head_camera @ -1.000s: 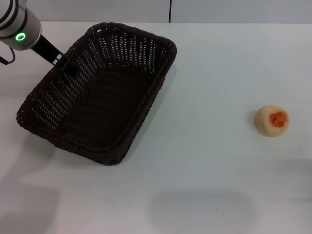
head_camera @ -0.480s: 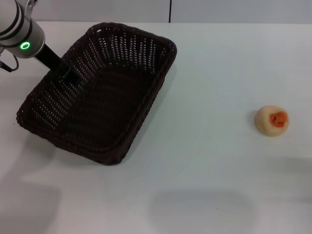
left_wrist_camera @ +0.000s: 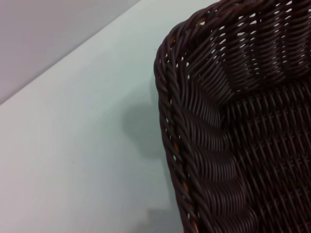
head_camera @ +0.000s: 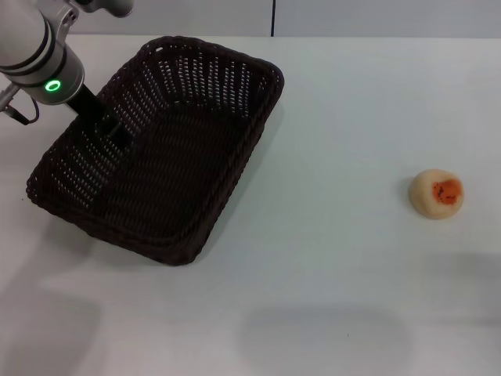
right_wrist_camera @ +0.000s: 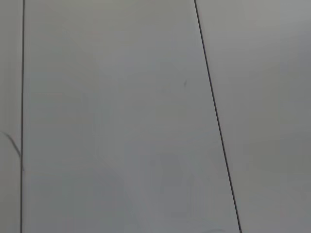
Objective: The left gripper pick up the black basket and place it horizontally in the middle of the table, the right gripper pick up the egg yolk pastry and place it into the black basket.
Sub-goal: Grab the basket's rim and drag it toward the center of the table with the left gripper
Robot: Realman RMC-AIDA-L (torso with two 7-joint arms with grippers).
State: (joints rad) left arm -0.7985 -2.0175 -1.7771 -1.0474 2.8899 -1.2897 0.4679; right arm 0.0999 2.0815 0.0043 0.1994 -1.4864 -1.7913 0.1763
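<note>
The black basket (head_camera: 205, 75) lies at the left of the white table (head_camera: 344, 133), turned diagonally, with nothing in it. My left gripper (head_camera: 110, 126) hangs over the basket's left long rim, its black end reaching down just inside that wall. The left wrist view shows a rounded corner of the basket's braided rim (left_wrist_camera: 171, 121) close up, with bare table beside it. The egg yolk pastry (head_camera: 437, 193) sits alone at the right of the table, orange patch facing up. The right gripper does not show in any view.
The table's far edge meets a grey wall with a dark vertical seam (head_camera: 273, 17). The right wrist view shows only grey wall panels with thin seams (right_wrist_camera: 214, 111).
My left arm has come down a little, its gripper still over the basket's left rim. The basket and the pastry have not moved.
</note>
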